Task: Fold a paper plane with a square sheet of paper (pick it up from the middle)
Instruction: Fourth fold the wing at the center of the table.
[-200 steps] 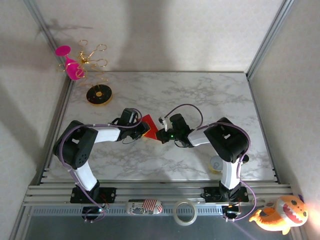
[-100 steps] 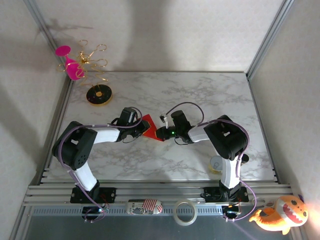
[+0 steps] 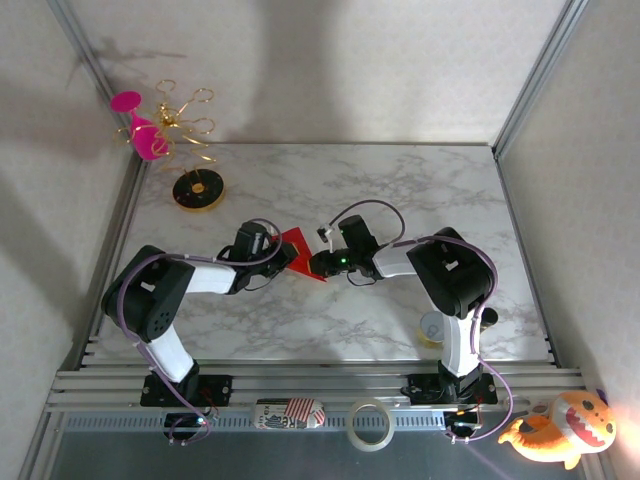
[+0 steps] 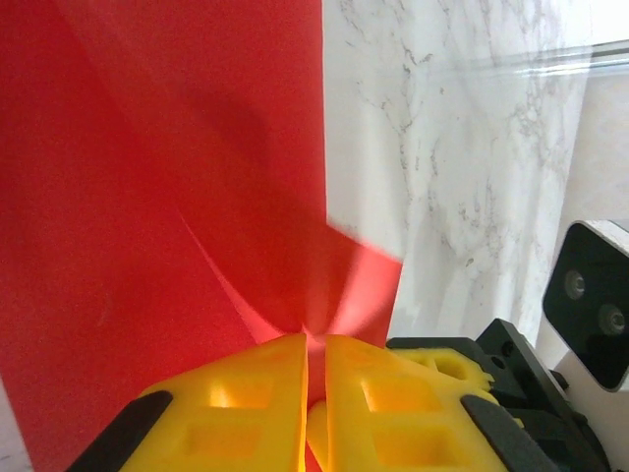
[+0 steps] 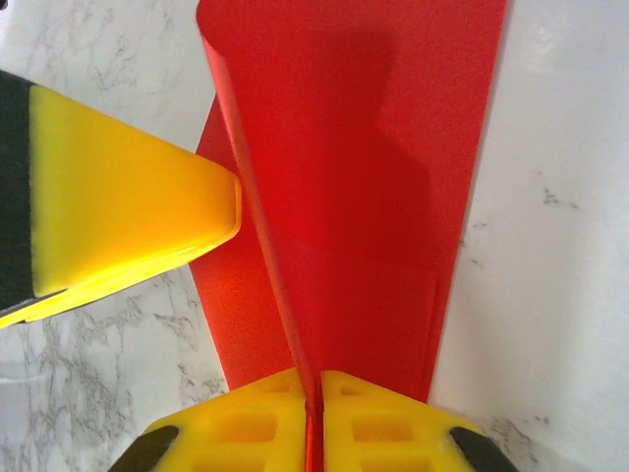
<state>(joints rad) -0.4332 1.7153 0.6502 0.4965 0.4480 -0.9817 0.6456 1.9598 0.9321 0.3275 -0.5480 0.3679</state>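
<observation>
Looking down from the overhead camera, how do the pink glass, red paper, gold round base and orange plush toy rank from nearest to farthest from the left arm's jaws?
1. Red paper: mid-table, right in their grip.
2. Gold round base: far-left part of the table.
3. Pink glass: beyond the table's far-left corner.
4. Orange plush toy: near-right corner, off the table.

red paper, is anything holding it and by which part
Both grippers pinch the red paper: the right gripper on its raised crease, the left gripper where the folds converge.
</observation>
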